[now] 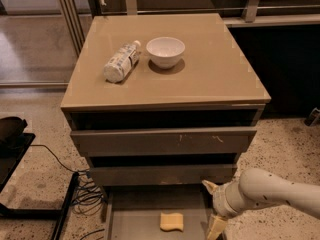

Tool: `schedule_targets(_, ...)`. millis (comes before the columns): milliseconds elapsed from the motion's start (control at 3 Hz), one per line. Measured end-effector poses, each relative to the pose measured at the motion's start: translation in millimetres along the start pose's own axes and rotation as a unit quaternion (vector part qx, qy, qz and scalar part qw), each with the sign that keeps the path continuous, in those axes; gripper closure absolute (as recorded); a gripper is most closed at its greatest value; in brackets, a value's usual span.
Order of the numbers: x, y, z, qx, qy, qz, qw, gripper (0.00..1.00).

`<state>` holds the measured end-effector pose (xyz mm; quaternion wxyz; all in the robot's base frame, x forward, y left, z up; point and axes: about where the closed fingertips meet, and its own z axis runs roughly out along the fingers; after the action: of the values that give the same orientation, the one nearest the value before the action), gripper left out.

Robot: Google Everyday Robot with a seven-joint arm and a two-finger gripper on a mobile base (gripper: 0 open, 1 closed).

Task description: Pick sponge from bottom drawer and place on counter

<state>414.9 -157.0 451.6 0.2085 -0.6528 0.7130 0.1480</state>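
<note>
The pale yellow-orange sponge (171,221) lies flat on the floor of the pulled-out bottom drawer (135,219), near its middle. My gripper (213,208) sits at the drawer's right wall, to the right of the sponge and apart from it. Its two cream-yellow fingers (216,226) are spread and hold nothing. The white arm (272,189) reaches in from the lower right. The glossy taupe counter (215,69) tops the cabinet above.
A white bowl (165,51) and a plastic bottle (121,61) lying on its side rest on the counter. Two upper drawers (165,141) stand above the open one. Black cables and a stand (30,211) lie on the floor at the left.
</note>
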Motion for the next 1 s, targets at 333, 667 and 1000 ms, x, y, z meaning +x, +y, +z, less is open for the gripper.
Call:
schedule_targets(333,0,0,0,0.000,0.000,0.000,1.0000,0.00)
schedule_targets(667,-4,-2,25,0.001,0.001,-0.009,1.0000,0.00)
schedule_targets(1000,2,-18,63,0.017,-0.025,-0.019,0.9994,0.00)
